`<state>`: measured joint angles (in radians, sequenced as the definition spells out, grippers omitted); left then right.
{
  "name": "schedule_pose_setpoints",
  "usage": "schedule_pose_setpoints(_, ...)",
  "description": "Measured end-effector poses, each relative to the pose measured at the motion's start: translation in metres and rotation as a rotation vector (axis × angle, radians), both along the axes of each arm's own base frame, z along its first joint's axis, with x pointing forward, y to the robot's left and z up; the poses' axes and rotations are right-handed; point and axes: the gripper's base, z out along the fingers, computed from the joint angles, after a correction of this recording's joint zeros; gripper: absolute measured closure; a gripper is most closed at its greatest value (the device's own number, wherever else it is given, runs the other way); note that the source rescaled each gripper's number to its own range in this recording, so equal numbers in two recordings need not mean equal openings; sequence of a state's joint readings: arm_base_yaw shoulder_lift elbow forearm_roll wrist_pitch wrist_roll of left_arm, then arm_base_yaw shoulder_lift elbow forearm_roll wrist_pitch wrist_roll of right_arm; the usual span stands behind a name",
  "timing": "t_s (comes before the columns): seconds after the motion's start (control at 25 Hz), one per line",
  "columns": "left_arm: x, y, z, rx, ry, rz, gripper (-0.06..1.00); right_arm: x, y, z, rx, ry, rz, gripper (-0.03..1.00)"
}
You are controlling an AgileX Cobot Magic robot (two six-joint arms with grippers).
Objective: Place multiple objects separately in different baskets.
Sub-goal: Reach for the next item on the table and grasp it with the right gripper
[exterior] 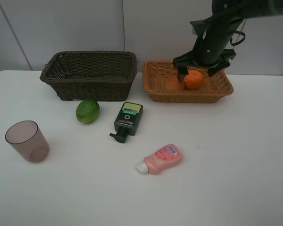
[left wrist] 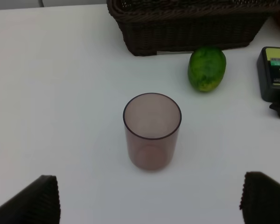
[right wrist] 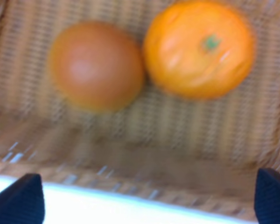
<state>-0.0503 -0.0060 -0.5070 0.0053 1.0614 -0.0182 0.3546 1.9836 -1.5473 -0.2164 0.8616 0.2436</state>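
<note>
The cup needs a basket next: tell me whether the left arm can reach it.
Probably yes. The cup stands alone, upright, right ahead of the open left gripper, with bare table between; the lime lies apart from it.

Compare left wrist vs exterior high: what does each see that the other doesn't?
Only left wrist: the left gripper, its dark fingertips spread wide, open, with the cup ahead between them.
Only exterior high: the orange and peach side by side in the tan basket, the right gripper over them, and the pink bottle lying on its side.
Both: the upright cup, the lime, the dark basket, and the black pump bottle, which the left wrist view cuts off at its edge.
</note>
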Motion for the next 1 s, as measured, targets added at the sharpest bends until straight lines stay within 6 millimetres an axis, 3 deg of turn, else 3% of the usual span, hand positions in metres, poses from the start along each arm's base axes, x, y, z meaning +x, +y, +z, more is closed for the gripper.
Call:
schedule_pose_setpoints(0.28, 0.000, 0.000, 0.000, 0.000, 0.000, 0.000, -0.06, -0.035, 0.042, 0.002, 0.020, 0.165, 0.013, 0.03)
schedule_pose_setpoints(0.6, 0.000, 0.000, 0.000, 0.000, 0.000, 0.000, -0.06, -0.070, 0.095, 0.001, 0.040, 0.228, 0.095, 0.03)
schedule_pose_setpoints(0.8, 0.000, 0.000, 0.000, 0.000, 0.000, 0.000, -0.06, -0.083, 0.115, 0.001, 0.077, 0.231, 0.083, 0.03)
schedule_pose_setpoints(1.0, 0.000, 0.000, 0.000, 0.000, 0.000, 0.000, -0.06, -0.083, 0.129, 0.000, 0.183, 0.167, -0.043, 0.03)
